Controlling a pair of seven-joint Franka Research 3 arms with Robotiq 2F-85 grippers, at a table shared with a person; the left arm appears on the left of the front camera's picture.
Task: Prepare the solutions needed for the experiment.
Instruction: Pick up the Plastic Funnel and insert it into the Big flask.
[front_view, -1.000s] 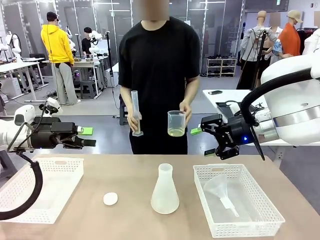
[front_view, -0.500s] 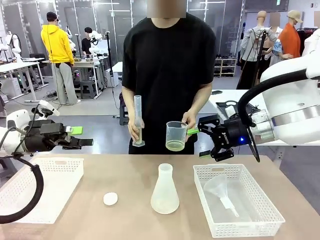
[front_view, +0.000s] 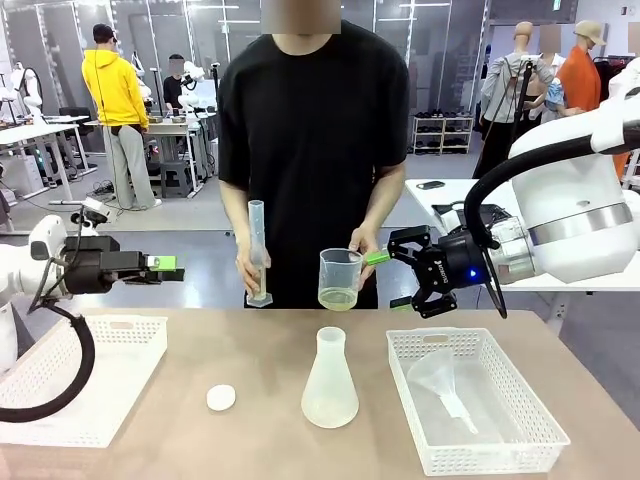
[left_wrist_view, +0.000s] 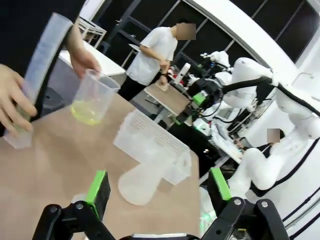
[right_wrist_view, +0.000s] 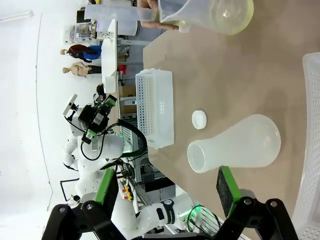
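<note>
The solutions (front_view: 337, 298) show as a shallow pale yellow layer in a clear beaker (front_view: 340, 272) that the person holds over the table's far edge. The person's other hand holds a tall graduated cylinder (front_view: 258, 252). A frosted conical flask (front_view: 330, 380) stands upright mid-table. My right gripper (front_view: 390, 280) hangs open just right of the beaker, touching nothing. My left gripper (front_view: 168, 268) is open above the left basket, well away from the cylinder. In the left wrist view, the beaker (left_wrist_view: 93, 96), liquid (left_wrist_view: 85, 113) and flask (left_wrist_view: 144, 177) lie beyond my open left gripper (left_wrist_view: 157, 187).
A white basket (front_view: 520, 440) at the right holds a clear funnel (front_view: 440, 378). Another white basket (front_view: 130, 335) sits at the left. A small white cap (front_view: 221, 397) lies left of the flask. In the right wrist view the flask (right_wrist_view: 235, 145) and cap (right_wrist_view: 199, 119) lie beyond my open right gripper (right_wrist_view: 167, 187).
The person has come closer to the table and lowered the beaker and cylinder. My right gripper moved left toward the beaker. My left gripper stayed at about the same height.
</note>
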